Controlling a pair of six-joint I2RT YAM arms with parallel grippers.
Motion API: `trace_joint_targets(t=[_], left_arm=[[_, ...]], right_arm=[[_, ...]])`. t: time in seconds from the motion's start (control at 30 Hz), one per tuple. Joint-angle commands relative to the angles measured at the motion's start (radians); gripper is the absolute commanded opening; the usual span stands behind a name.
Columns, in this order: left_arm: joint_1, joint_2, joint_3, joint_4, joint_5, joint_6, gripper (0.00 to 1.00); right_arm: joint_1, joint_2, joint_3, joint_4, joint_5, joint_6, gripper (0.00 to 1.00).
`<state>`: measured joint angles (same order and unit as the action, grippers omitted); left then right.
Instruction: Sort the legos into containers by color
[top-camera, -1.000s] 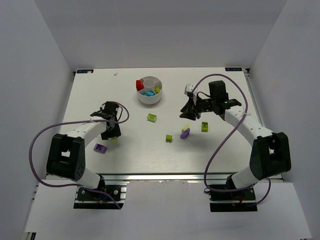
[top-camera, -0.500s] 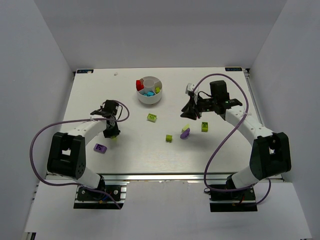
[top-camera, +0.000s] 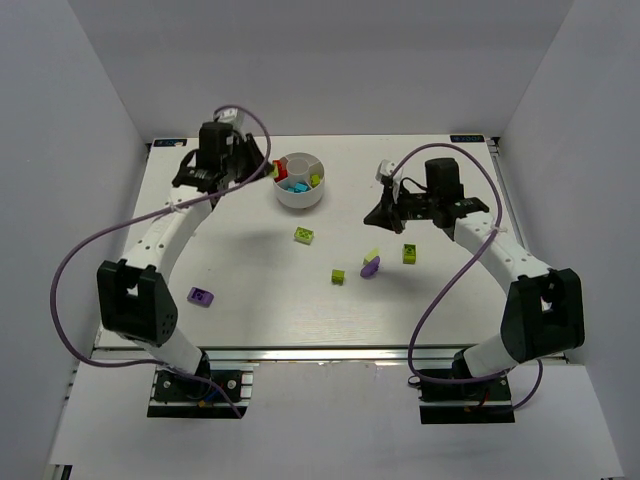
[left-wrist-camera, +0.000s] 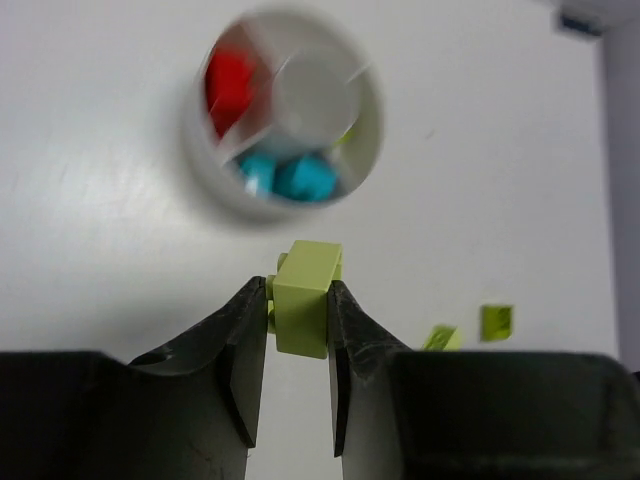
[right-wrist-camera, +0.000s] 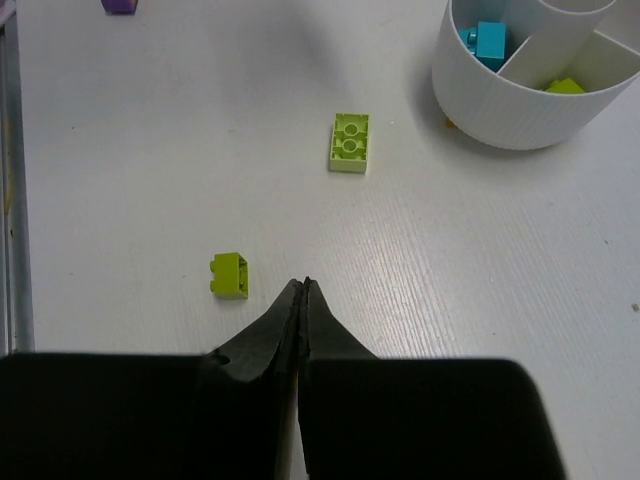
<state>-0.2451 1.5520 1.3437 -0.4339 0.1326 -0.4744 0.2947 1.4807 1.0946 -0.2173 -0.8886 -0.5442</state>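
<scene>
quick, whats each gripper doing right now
Left gripper: closed on a lime green lego.
Right gripper: closed, holding nothing.

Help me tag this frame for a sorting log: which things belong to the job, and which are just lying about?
Part of the job:
white dish
lime brick held in the left gripper
loose lime bricks
purple bricks
right gripper, shut and empty

Just there:
purple cables
table
</scene>
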Motion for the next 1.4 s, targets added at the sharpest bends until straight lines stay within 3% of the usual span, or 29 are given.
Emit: trace_joint_targets(t=[0.0, 0.13, 0.3, 0.6, 0.97, 1.37], left_arm=[[-0.028, 0.106, 0.184, 0.113, 0.101, 0.020, 0.00], [-0.056, 0.293, 0.414, 0.159, 0.099, 0.127, 0.00], [-0.068, 0.442, 0.566, 0.216, 0.090, 0.244, 0.00], [-0.074, 0.674, 0.822, 0.123, 0.048, 0.237, 0.00], [-0.074, 0.738, 0.830, 0.063, 0.039, 0.280, 0.05], [-0.074, 0.786, 0.850, 0.060, -0.019, 0.287, 0.20]], right_arm=[[-0.006, -0.040, 0.004, 0.059, 0.000, 0.050, 0.00], [-0.012, -0.051, -0.005, 0.067, -0.003, 0.059, 0.00], [-0.026, -0.068, -0.019, 0.073, -0.004, 0.063, 0.00], [-0.052, -0.086, -0.055, 0.095, -0.013, 0.085, 0.00], [-0.062, -0.089, -0.076, 0.124, -0.027, 0.113, 0.00], [-0.071, -0.108, -0.099, 0.133, -0.032, 0.124, 0.00]])
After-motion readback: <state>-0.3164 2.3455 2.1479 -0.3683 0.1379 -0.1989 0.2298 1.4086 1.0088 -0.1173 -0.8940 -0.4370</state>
